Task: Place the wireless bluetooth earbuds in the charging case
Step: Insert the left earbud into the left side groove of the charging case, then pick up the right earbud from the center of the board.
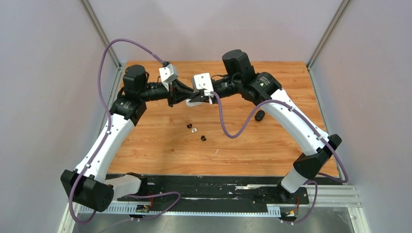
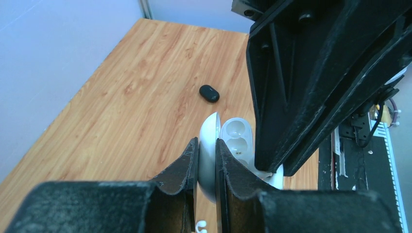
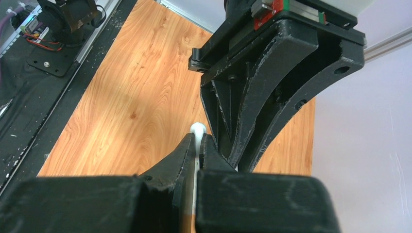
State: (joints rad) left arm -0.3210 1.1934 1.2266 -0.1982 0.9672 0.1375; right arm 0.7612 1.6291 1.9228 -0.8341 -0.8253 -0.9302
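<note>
"Holding the white charging case (image 1: 194,103) in the air between both claws, are we?"

"We are. Our left gripper (image 2: 207,143) is pinched narrow on the lid (image 2: 209,127), which stands open on edge, the base (image 2: 238,141) just beside it. Our right gripper (image 3: 198,141) is closed on a thin white edge that we take for the same case."

"And the earbuds (image 1: 194,130)?"

"Loose on the table (image 1: 145,145), a small scatter toward our bases from the case, almost under the gap between the claws. Neither arm is plainly nearer, and neither claw is free; we judge one must let go before any bud is picked."

"Which way does the case run?"

"Its long axis lies roughly across us, claw to claw, so the wells sit in line between them."

"What does one view give that another lacks?"

"Only the overhead shows all the buds: two dark, at least one pale, too small to say more. Only the left wrist shows the two wells bare; a shut black case (image 2: 209,93) lies on the wood beyond. The right wrist shows little besides fingers."
</note>
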